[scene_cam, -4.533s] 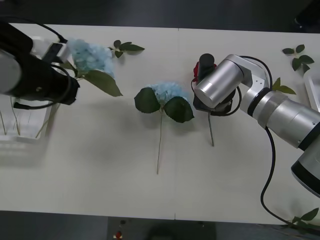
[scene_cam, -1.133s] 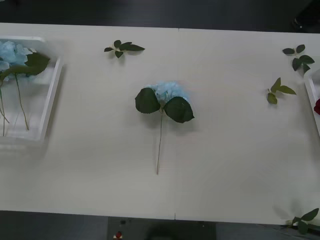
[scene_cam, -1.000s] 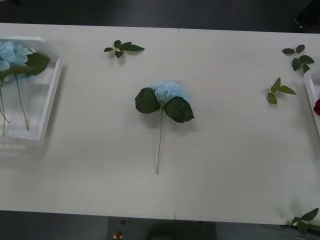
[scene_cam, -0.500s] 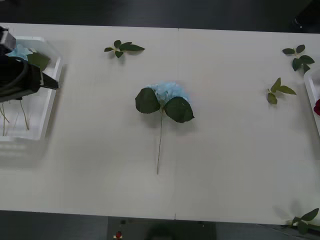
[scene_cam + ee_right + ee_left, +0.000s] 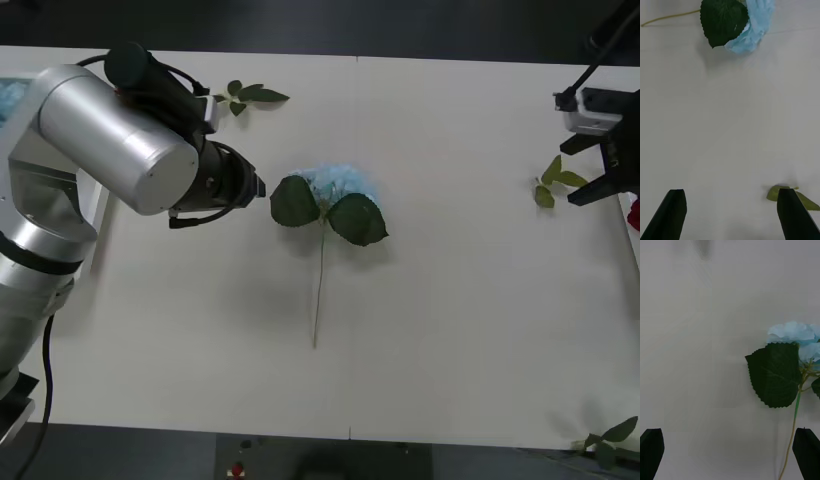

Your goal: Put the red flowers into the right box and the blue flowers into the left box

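One blue flower (image 5: pixel 335 185) lies mid-table, its two dark leaves and thin stem toward the front edge. My left gripper (image 5: pixel 257 187) hovers just left of it, open; in the left wrist view (image 5: pixel 729 453) the bloom (image 5: pixel 793 333) and a leaf sit ahead, off to one side. Behind the left arm, a corner of the left box (image 5: pixel 12 78) shows with a blue flower (image 5: pixel 10 95) in it. My right gripper (image 5: pixel 578 170) hangs open at the table's right edge. A bit of a red flower (image 5: pixel 634 213) peeks out beside it. The right box is partly hidden behind the right gripper.
Loose green leaf sprigs lie at the back (image 5: pixel 245 96), by the right gripper (image 5: pixel 555 180) and at the front right corner (image 5: pixel 605 440). The right wrist view looks across bare table to the blue flower (image 5: pixel 752 26), with a sprig (image 5: pixel 790 194) close by its fingers.
The left arm has swung from over the left box to just left of the middle blue flower. The right gripper has come into view at the right edge.
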{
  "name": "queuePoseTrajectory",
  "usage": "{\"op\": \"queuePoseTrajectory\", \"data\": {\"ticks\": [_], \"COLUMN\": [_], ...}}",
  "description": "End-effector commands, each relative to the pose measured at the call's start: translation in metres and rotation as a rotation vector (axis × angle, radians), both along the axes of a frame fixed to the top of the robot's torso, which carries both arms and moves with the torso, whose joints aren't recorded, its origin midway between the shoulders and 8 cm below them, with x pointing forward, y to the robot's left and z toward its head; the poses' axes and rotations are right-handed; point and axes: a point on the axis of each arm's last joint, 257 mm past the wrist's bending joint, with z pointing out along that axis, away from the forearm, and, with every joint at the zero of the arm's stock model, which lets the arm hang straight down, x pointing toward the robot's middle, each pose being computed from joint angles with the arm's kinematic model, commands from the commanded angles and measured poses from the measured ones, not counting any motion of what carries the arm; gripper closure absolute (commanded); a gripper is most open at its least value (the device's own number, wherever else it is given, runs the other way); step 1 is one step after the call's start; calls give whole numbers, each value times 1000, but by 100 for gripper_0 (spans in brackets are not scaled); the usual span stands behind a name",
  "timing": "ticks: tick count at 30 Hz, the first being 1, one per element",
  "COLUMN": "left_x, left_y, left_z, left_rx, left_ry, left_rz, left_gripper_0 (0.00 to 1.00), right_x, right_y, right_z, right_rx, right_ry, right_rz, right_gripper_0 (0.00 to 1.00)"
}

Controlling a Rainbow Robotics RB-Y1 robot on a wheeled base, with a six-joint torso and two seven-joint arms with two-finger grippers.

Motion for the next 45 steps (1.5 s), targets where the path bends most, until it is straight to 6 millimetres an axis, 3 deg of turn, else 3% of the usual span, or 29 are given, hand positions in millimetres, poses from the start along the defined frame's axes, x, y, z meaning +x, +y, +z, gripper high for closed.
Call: {"op": "queuePoseTrajectory", "data": {"ticks": [1,8,17,23,39,45], "left_x": [13,11,10,13,61,67], "left_y": [-18,-60,-103,-109,-115,-113], "left_z": [-3,-46,-71,-86,-110,-118], "left_rx": [-16,-27,-76,-63,-55,-58], "left_ry": [-37,-38,-86,-95,-155,-177], "left_rz": [6,-84,-179,-194,-174,-186], "left_gripper_0": [0,0,0,0,0,0], "right_x": [0,-9,-7,-6,-6,-6], "right_y": [12,24,21,15,14,14], "right_z": [-25,-60,-74,-79,-80,-80], "right_rx": [-17,-25,-54,-61,-60,-60], "right_ry": [-22,-32,-44,-38,-35,-35], "right_rz": [18,41,39,25,21,21], "right_gripper_0": [30,30,30,30,30,29]}}
